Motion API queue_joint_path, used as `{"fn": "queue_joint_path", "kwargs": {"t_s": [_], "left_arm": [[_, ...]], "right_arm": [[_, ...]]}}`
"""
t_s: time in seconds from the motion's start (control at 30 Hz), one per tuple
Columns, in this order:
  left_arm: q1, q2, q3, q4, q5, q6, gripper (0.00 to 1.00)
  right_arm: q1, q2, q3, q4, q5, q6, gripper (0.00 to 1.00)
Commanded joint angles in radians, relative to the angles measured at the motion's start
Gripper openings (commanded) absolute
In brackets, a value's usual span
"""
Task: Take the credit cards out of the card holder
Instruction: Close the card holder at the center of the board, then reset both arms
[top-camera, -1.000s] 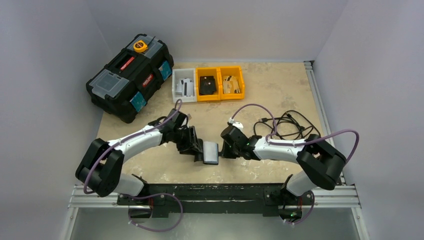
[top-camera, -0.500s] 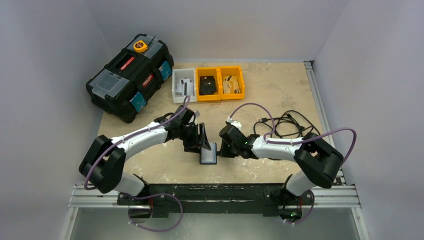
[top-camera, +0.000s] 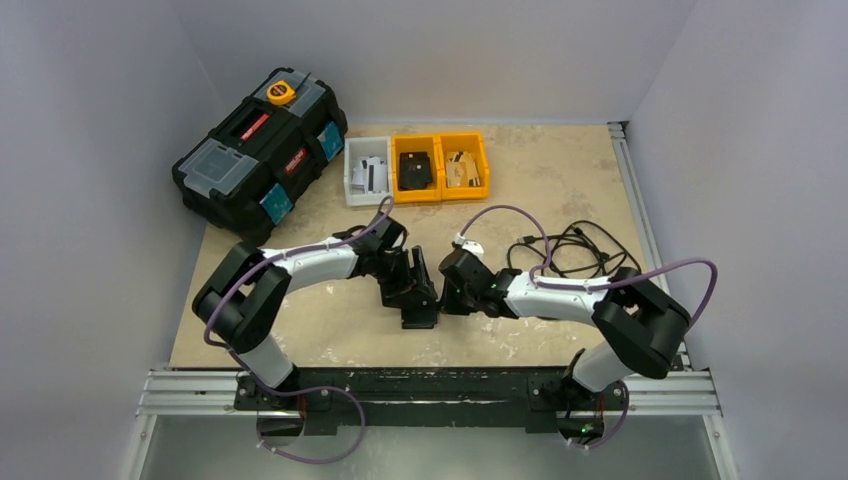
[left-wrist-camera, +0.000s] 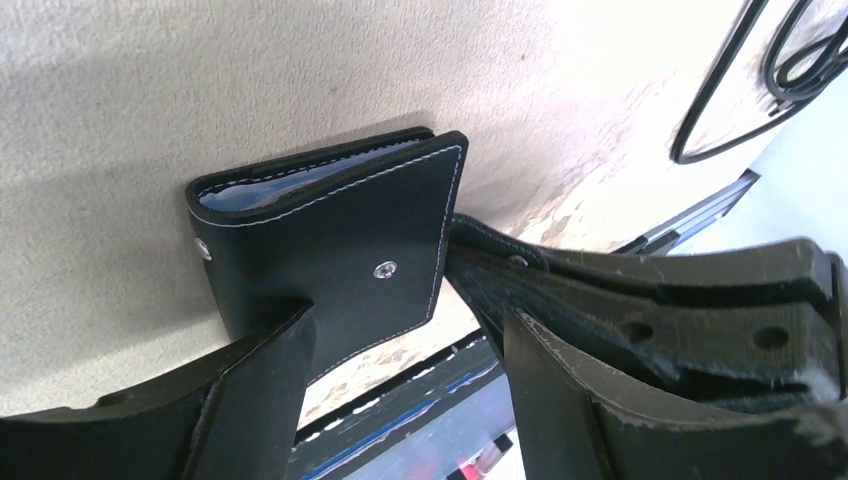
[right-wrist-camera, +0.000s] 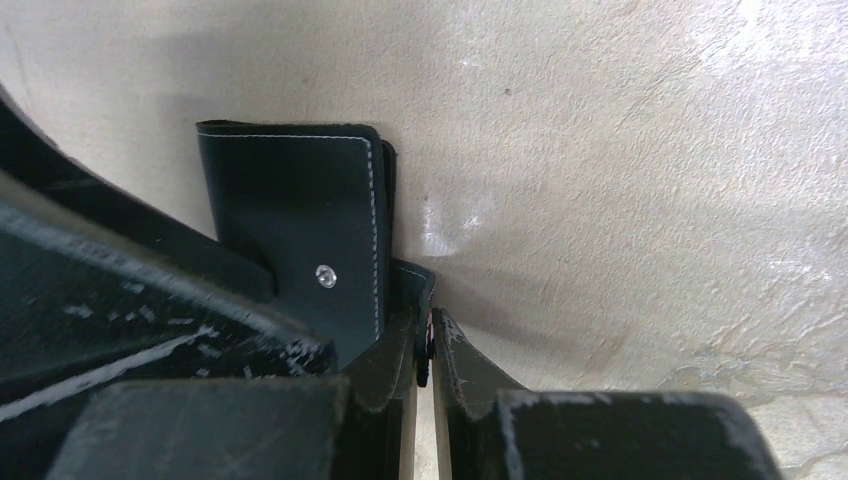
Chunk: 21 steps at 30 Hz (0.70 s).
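Black folding wallet, lying closed on the table near its front edge, between the two grippers. White stitching runs along the borders of the cover, and two metal snap studs show on it. In the left wrist view a pale bluish edge of the cards shows inside the fold along the far side; their number cannot be told.

Left gripper: jaws wide apart, one finger over the near corner of the cover, the other clear of the wallet.

Right gripper: jaws drawn to a narrow slit, with a thin black flap at the wallet's edge pinched between the tips. Its fingers meet the wallet's side just beside the left gripper, so both grippers crowd the wallet from above.

At the far left stands a black toolbox with a yellow tape measure on top. Beside it is a white bin and two orange bins. Black cables lie at the right.
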<state>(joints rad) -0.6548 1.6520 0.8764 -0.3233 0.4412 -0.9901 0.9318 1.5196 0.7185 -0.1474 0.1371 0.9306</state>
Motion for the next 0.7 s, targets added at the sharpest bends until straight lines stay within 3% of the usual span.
{"fn": "queue_joint_path", "kwargs": {"t_s": [0.0,0.27,0.67], "left_arm": [[-0.002,0.04,0.028,-0.008,-0.086,-0.035,0.69],[-0.002,0.026,0.026,-0.037,-0.112,-0.023,0.7],[-0.002,-0.073,0.107,-0.114,-0.097,0.083,0.79]], "right_arm": [[0.007,-0.062,-0.003,-0.014,0.016,-0.001,0.05],[0.007,-0.127,0.0,-0.038,0.026,0.005,0.26],[0.007,-0.211,0.03,-0.096,0.042,0.007,0.38]]}}
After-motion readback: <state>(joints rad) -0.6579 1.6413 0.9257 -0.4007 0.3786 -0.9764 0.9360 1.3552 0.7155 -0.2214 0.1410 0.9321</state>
